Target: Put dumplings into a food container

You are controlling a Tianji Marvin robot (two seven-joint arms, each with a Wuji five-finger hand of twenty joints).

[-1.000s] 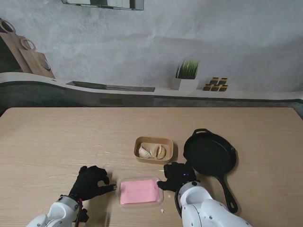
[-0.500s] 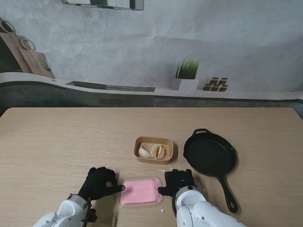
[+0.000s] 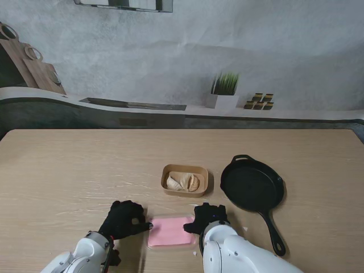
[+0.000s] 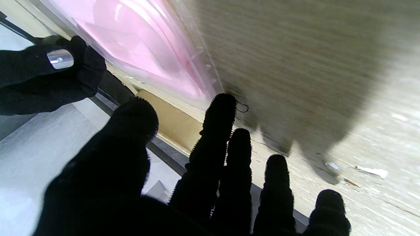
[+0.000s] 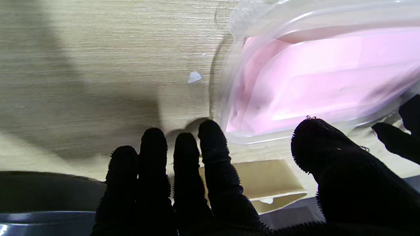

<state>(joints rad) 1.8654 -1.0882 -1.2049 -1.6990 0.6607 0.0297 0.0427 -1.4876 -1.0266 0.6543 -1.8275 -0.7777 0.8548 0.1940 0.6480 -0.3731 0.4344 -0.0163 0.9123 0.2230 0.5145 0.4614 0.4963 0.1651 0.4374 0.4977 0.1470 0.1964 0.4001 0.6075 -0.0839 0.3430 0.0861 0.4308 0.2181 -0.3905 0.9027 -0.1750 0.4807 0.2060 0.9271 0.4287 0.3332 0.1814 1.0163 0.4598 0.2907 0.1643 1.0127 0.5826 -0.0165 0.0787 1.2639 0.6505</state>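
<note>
A brown paper container (image 3: 185, 181) holding a few pale dumplings (image 3: 183, 182) stands mid-table. Nearer to me lies a pink lid in clear plastic (image 3: 170, 230), flat on the wood. My left hand (image 3: 126, 220) is at the lid's left edge, fingers spread, one fingertip (image 4: 220, 101) touching the rim of the lid (image 4: 137, 42). My right hand (image 3: 206, 218) is at the right edge, with its thumb (image 5: 315, 137) against the rim of the lid (image 5: 321, 75) and its fingers (image 5: 210, 137) on the table beside the corner. Neither hand grips the lid.
A black cast-iron pan (image 3: 252, 186) sits right of the container, its handle (image 3: 272, 230) pointing toward me, close beside my right arm. Small white crumbs (image 5: 194, 77) lie on the wood near the lid. A counter with a potted plant (image 3: 223, 91) runs behind the table.
Both hands have closed in on the pink lid from either side, the left moving right and the right moving left. The lid has shifted slightly to the right.
</note>
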